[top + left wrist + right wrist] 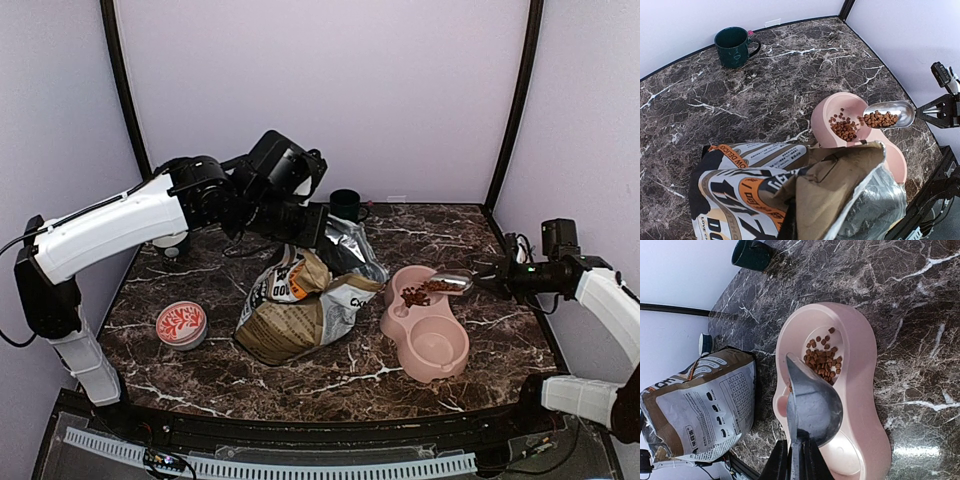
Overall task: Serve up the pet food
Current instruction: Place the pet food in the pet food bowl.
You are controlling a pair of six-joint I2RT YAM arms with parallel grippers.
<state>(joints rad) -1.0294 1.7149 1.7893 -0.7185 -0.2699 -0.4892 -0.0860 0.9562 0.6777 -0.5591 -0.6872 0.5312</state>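
We see the right gripper (503,272) narrowed onto the thin handle of a metal scoop (450,284), its two fingers pressed against either side of it in the right wrist view. The scoop reaches left from the gripper and hangs over the far compartment of the pink double bowl (388,322). Some of the pet food (844,129) lies as a small heap of reddish-brown pellets in that far compartment, and more of it sits in the scoop just above. The bowl stands on the right part of the marble table (330,378).

The left gripper (312,224) is closed tight on the top edge of the bag (300,312), which it holds up at the middle of the table. The bag's foil-lined mouth gapes toward the bowl, and its lower part rests on the table just left of the bowl. Beyond the bag, a dark green mug (346,204) stands near the far wall. A small round tin (181,324) with a red pattern sits well apart on the left
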